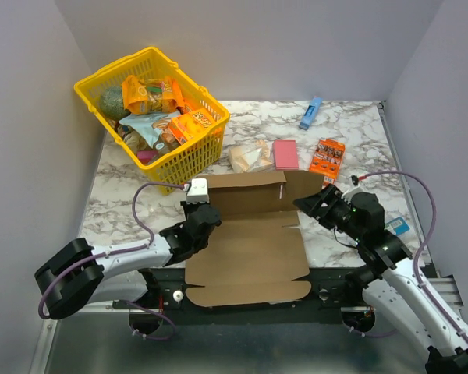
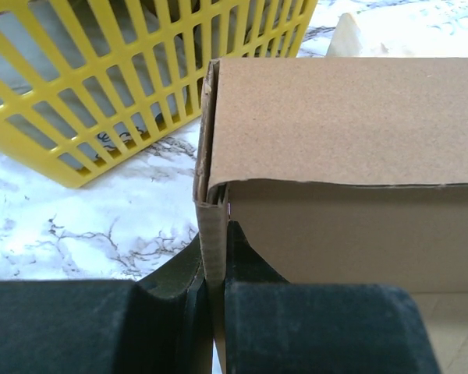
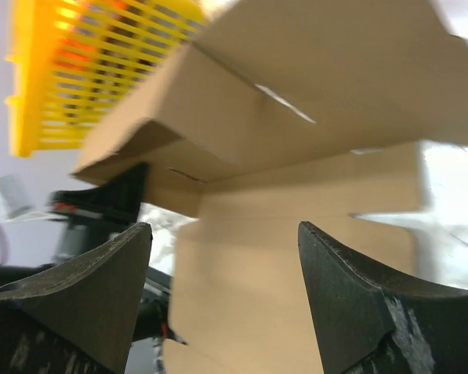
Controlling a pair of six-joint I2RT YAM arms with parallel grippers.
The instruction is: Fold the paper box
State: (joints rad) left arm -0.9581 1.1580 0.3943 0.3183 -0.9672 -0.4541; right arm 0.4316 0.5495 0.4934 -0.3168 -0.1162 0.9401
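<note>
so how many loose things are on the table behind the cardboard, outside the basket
4, in a row: a beige packet, a pink pack, an orange box, and a blue item farther back. Others may be hidden behind the basket.

The top camera looks down from high behind the near edge over the whole table point(image 1: 359, 132). The left wrist camera sits close behind its fingers point(image 2: 320, 327), facing the box point(image 2: 335, 117) and basket point(image 2: 78, 178). The right wrist camera looks low and near across the same box toward that basket.
</note>
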